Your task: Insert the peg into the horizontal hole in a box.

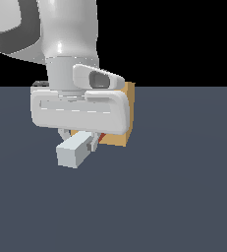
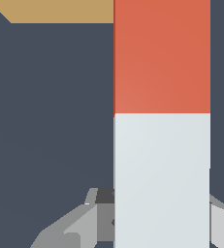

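Observation:
The peg [image 2: 162,121] fills the wrist view, its red-orange half pointing toward the tan box [image 2: 60,10] and its pale half held between my fingers [image 2: 84,223]. In the exterior view the pale end of the peg [image 1: 74,150] sticks out toward the camera, and a sliver of red shows near the box [image 1: 127,113]. My gripper [image 1: 80,140] is shut on the peg's pale half, just in front of the box. The arm's hand hides most of the box face, and the hole is hidden.
The dark grey floor [image 1: 184,187] spreads around the box. The robot's white wrist and hand [image 1: 80,106] fill the upper middle of the exterior view.

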You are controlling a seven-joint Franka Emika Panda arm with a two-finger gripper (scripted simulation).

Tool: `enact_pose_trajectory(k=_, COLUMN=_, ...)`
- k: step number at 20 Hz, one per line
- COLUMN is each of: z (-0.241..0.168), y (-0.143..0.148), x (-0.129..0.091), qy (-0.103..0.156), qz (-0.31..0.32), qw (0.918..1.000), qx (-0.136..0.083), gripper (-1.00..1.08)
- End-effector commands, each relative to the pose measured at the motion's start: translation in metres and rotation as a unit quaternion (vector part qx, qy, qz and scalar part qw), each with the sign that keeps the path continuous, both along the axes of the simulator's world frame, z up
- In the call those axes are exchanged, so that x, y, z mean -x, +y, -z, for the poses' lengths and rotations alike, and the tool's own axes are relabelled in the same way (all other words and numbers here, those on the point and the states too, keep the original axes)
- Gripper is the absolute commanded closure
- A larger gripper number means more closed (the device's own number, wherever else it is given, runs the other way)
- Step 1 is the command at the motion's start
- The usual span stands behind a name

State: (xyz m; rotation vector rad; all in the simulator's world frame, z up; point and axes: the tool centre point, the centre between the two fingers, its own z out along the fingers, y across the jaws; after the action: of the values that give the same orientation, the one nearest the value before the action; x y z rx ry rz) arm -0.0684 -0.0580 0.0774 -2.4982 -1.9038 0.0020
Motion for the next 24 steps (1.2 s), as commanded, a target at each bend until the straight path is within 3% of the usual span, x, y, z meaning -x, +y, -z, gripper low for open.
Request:
enact_pose_trajectory(k=1, z=0.0, y=0.0, x=0.0, qy=0.0, qz=0.0, qw=1.0, qx=0.0, gripper=1.08)
enact_pose_trajectory(k=7, z=0.0, y=0.013, x=-0.003, qy=0.0, qz=0.0, qw=1.0, qx=0.0, gripper=1.08)
enact_pose_trajectory(k=18, z=-0.001, y=0.09, x=-0.024, qy=-0.001, qz=0.0, qw=1.0, qx=0.0, gripper=1.08)
enact_pose_trajectory(k=24, z=-0.001, y=0.109, x=-0.03, qy=-0.001, qz=0.0, qw=1.0, qx=0.0, gripper=1.08)
